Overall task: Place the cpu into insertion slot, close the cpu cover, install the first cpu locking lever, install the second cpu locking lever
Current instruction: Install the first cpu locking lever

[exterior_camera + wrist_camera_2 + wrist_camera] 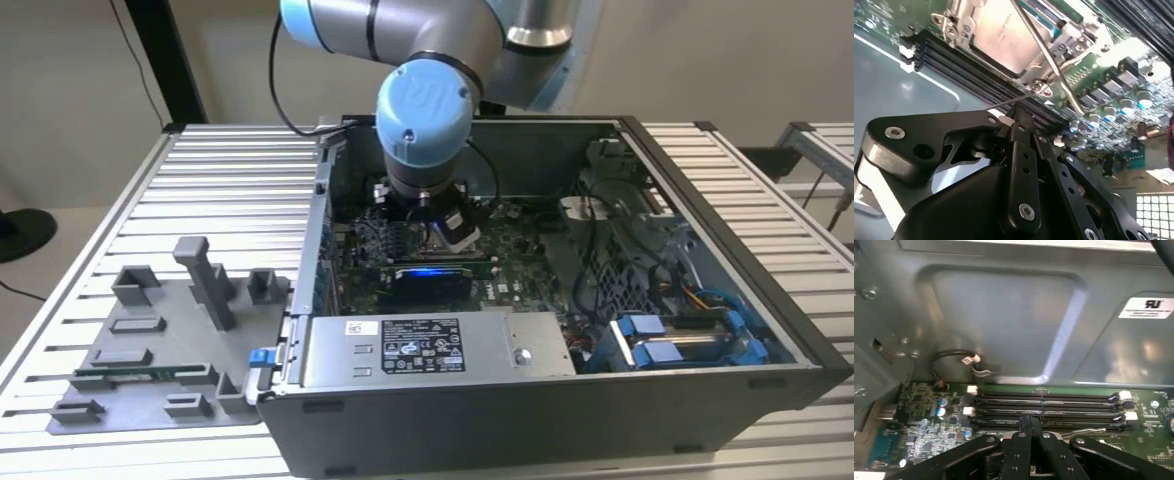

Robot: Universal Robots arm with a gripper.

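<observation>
Black linkage of the jaws sits closest in both wrist views. The fingertips (1025, 425) are clenched together with no gap, and I see nothing clamped between them. The arm (424, 110) reaches down into an open computer case (534, 410), the jaws low over the green motherboard (527, 268) and just beside the long memory slots (1044, 405).

In the second wrist view the cpu cover (960, 22) lies flat. The cpu (1004, 37) rests beneath it in the insertion slot, its silvery top showing through the cut-out. A thick locking lever (1046, 54) crosses the cover's edge, and a thinner locking lever (1011, 101) runs out to the fingertips. I cannot tell whether it touches them.

My judgement is that the thin lever is springy. If the closed tips slide off it, it could snap back, or the tips could drive into the memory slots or nearby components. A lever that misses its catch would leave the cover unclamped.

The case stands on a ribbed metal surface (227, 190) beside a grey fixture tray (147, 340), with a pale wall behind.
</observation>
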